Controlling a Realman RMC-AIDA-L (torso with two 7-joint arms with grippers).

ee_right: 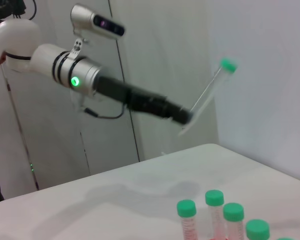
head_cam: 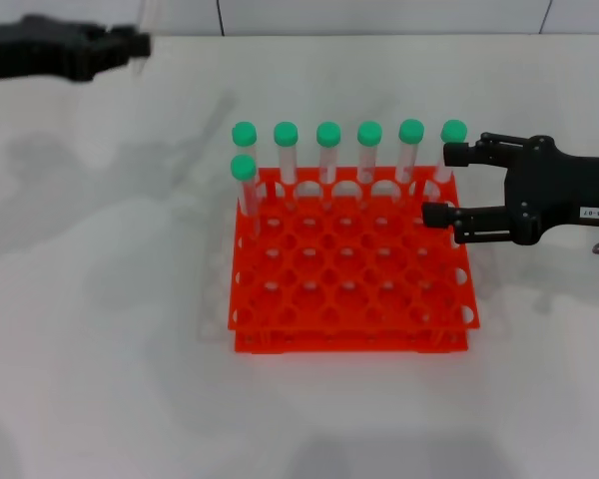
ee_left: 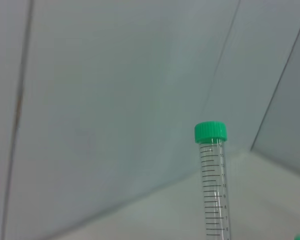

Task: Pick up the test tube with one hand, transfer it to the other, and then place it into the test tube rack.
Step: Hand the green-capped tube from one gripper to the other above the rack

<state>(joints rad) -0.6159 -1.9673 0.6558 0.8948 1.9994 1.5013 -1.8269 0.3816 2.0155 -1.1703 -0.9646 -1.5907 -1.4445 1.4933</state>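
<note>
My left gripper [head_cam: 135, 45] is raised at the far left, away from the rack. It is shut on the lower end of a clear test tube [ee_right: 208, 92] with a green cap [ee_right: 228, 65]. The right wrist view shows the tube tilted up from the gripper's tip [ee_right: 182, 116]. The tube also shows in the left wrist view [ee_left: 212, 180]. My right gripper [head_cam: 447, 185], with a white label [head_cam: 596, 213], is open and empty at the back right corner of the orange-red rack [head_cam: 349, 299]. It is close to the corner tube [head_cam: 449, 140].
Several green-capped tubes stand in the rack: a row along the back [head_cam: 327, 150] and one in the second row at the left [head_cam: 246, 185]. Their caps show in the right wrist view [ee_right: 214, 198]. A white table [head_cam: 100, 329] surrounds the rack.
</note>
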